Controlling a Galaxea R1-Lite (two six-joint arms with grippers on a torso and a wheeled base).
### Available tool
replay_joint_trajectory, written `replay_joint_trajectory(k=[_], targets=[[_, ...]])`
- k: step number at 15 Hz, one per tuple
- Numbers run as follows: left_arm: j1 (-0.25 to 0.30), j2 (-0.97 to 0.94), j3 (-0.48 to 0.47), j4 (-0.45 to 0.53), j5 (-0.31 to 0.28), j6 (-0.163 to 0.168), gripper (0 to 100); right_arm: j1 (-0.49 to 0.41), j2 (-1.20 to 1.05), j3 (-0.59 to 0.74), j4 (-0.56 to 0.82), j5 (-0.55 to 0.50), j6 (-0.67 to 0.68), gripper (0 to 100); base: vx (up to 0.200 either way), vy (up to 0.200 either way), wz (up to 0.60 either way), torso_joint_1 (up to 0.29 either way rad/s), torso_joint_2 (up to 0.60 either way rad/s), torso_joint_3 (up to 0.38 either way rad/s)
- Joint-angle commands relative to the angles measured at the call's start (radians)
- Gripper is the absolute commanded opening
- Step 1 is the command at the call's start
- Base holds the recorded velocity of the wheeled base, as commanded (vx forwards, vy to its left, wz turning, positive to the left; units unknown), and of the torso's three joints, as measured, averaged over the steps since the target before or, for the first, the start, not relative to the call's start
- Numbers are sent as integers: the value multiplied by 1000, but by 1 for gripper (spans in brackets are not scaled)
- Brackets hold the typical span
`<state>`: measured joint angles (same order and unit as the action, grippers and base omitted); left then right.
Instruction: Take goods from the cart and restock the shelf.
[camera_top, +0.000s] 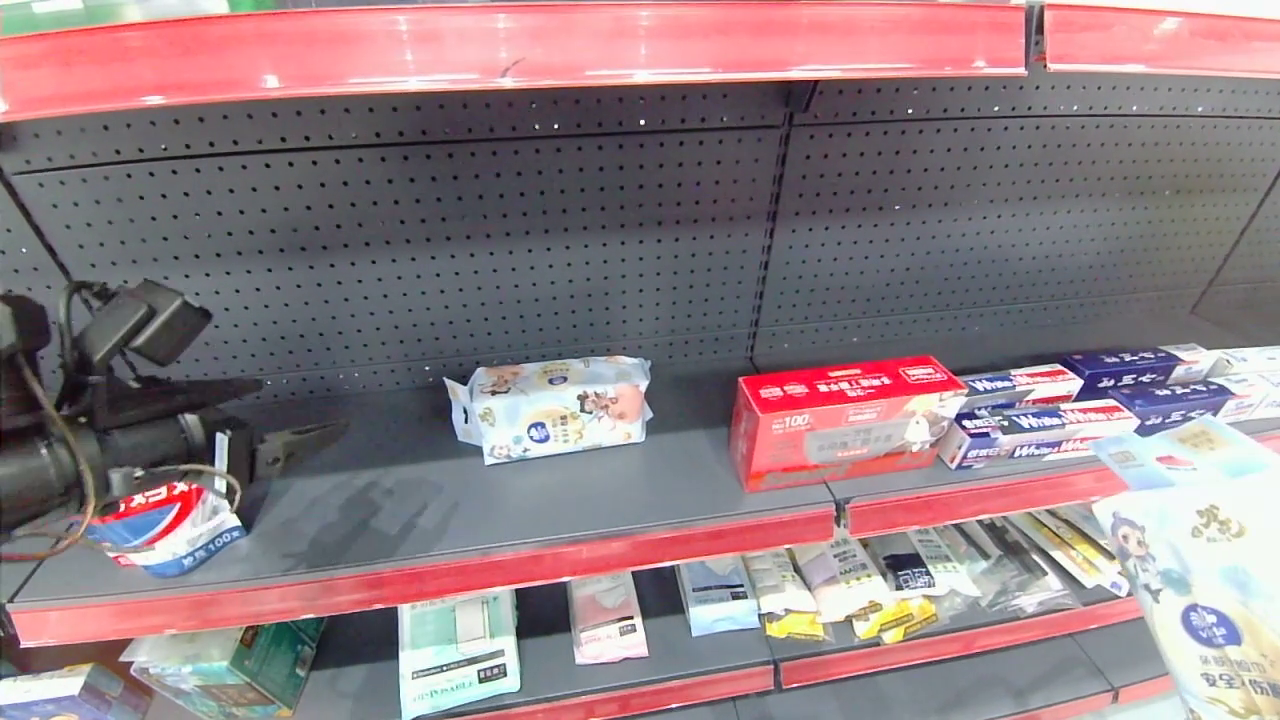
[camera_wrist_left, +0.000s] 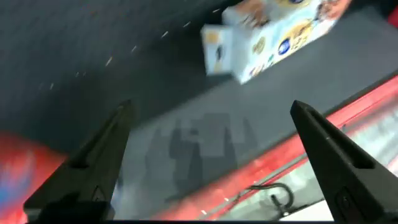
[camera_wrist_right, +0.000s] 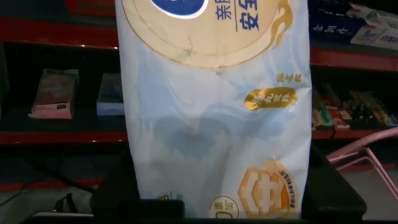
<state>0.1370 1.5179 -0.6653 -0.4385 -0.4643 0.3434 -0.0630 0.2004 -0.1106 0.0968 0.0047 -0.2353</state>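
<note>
My left gripper (camera_top: 325, 433) hovers open and empty over the left end of the grey middle shelf (camera_top: 600, 490); in its wrist view the left gripper (camera_wrist_left: 210, 107) has bare shelf between its fingers. A red, white and blue pack (camera_top: 165, 525) lies on the shelf just under that arm. A pale wipes pack (camera_top: 550, 408) (camera_wrist_left: 273, 37) stands further along the shelf, apart from the gripper. At the lower right, my right gripper (camera_wrist_right: 227, 202) is shut on a tall pale blue bag (camera_top: 1215, 590) (camera_wrist_right: 214, 118), held upright in front of the shelves.
A red box (camera_top: 840, 420) and several blue-and-white boxes (camera_top: 1050, 415) fill the shelf's right part. The lower shelf (camera_top: 640, 690) holds several flat packs (camera_top: 460, 650). A red-edged shelf (camera_top: 500, 45) hangs overhead. A pink frame (camera_wrist_right: 367, 155) stands beside the bag.
</note>
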Motion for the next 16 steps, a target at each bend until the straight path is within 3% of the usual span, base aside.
replay_joint_trajectory(k=[1,4,6,8,11,13,16], targets=[[4,300,-237,21,-154,118,100,0,-3,5,1,-11,-9,0,0,0,0,0,0,0],[-36,430,-389,118,-286,163,100,0,-9,9,3,-37,-41,0,0,0,0,0,0,0],[-47,499,-442,156,-298,223,100,0,-10,9,3,-54,-52,0,0,0,0,0,0,0],[-85,579,-519,211,-332,302,100,-1,-10,19,3,-74,-62,0,0,0,0,0,0,0],[-134,644,-648,307,-359,313,100,-1,-10,22,3,-95,-62,0,0,0,0,0,0,0],[-148,696,-720,310,-366,338,100,-1,-9,22,3,-100,-62,0,0,0,0,0,0,0],[-149,713,-804,391,-366,341,100,-3,-10,22,3,-109,-64,0,0,0,0,0,0,0]])
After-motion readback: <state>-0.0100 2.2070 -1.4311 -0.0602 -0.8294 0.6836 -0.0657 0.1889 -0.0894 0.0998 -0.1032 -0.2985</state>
